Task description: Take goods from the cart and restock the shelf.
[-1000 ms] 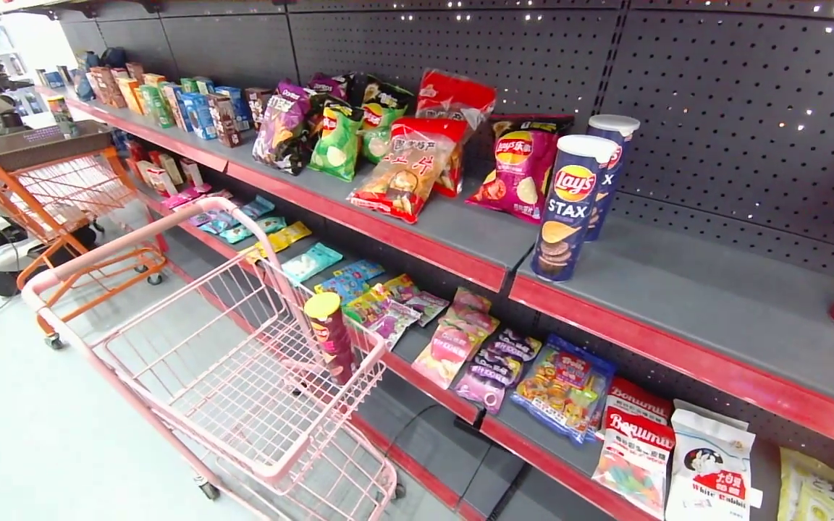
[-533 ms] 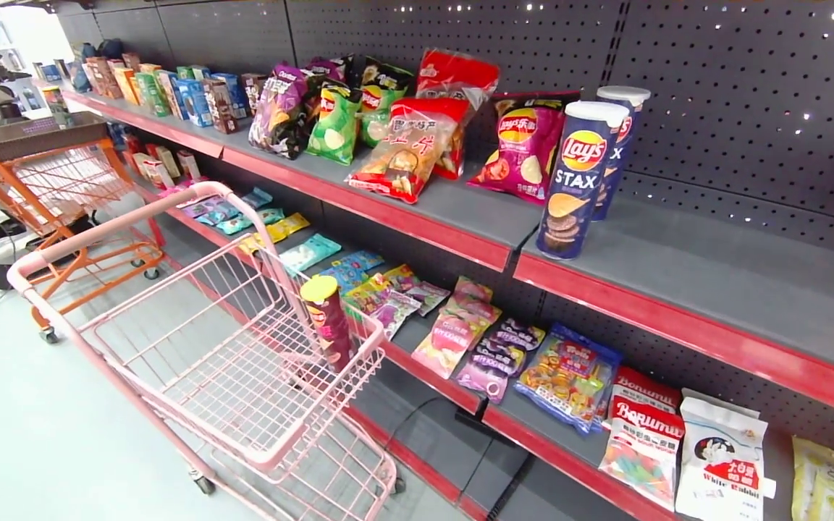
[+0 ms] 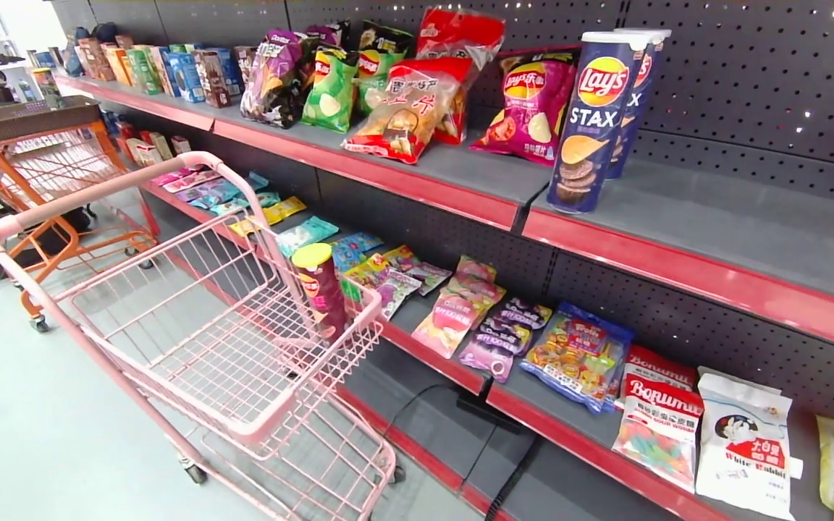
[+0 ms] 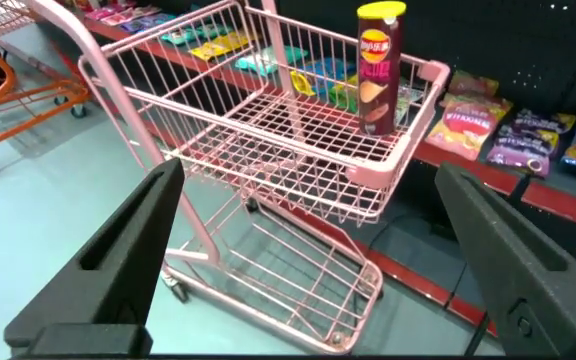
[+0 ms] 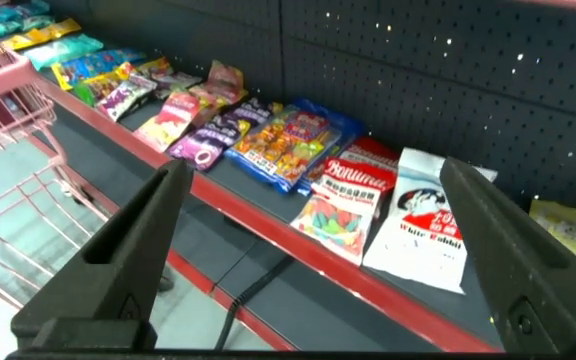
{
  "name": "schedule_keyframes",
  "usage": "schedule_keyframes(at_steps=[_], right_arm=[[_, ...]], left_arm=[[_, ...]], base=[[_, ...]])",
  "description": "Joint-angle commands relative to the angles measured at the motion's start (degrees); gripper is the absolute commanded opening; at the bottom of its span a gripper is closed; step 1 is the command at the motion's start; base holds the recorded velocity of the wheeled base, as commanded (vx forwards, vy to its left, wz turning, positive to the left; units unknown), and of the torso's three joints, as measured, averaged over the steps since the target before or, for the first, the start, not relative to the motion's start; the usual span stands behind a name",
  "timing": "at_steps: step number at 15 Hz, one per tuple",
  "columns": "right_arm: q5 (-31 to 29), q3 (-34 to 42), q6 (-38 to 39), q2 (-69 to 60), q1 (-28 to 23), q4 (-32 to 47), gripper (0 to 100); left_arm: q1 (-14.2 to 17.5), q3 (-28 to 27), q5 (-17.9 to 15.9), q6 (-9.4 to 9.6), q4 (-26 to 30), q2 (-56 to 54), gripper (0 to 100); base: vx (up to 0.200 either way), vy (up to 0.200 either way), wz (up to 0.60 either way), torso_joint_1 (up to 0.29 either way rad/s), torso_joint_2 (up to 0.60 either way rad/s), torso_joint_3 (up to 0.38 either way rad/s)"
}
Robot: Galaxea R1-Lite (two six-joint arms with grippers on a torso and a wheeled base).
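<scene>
A pink wire cart [image 3: 102, 189] stands on the floor in front of the shelf. One maroon chip can with a yellow lid [image 3: 319, 289] stands upright in its far corner, next to the lower shelf. My left gripper [image 4: 308, 175] is open, hanging above and in front of the cart [image 4: 413, 140], well short of the can [image 4: 378, 65]. My right gripper [image 5: 318, 170] is open over the floor before the lower shelf's red edge [image 5: 268, 240]. Two blue chip cans [image 3: 591, 123] stand on the upper shelf [image 3: 714, 217], with bare grey board to their right.
Chip bags [image 3: 402, 108] and small boxes [image 3: 171, 69] line the upper shelf to the left. Candy bags [image 3: 576, 354] lie along the lower shelf. An orange cart [image 3: 48, 159] stands behind the pink one. A black cable [image 3: 511, 477] runs under the shelf.
The whole head picture has shifted, so the camera moved: shelves sit higher and the cart farther left. The can, cart and goods keep their places relative to each other.
</scene>
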Motion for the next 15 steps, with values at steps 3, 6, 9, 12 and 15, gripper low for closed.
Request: schedule_keyframes(at_steps=[3,6,9,12,15], right_arm=[[0.0,0.0,0.0,0.0,0.0,0.0,100],[0.0,0.0,0.0,0.0,0.0,0.0,100],[0.0,0.0,0.0,0.0,0.0,0.0,100],[0.0,0.0,-0.1,0.0,0.0,0.0,100],[-0.1,0.0,0.0,0.0,0.0,0.0,100]], left_arm=[[0.0,0.0,-0.2,0.02,0.0,0.0,100],[0.0,-0.1,-0.8,-2.27,-0.2,0.0,100],[-2.5,-16.1,-1.1,-7.54,-1.9,13.6,100],[-2.4,-36.8,-0.8,-11.15,-2.4,36.5,100],[-2.4,-42.4,-1.5,-9.74,-9.8,57.1,100]], base=[[0.0,0.0,0.0,-0.15,0.52,0.367],[0.0,0.0,0.0,-0.126,0.49,0.367],[0.0,0.0,0.0,-0.085,0.4,0.307],[0.0,0.0,0.0,-0.017,0.1,0.076],[0.0,0.0,0.0,0.0,0.0,0.0]])
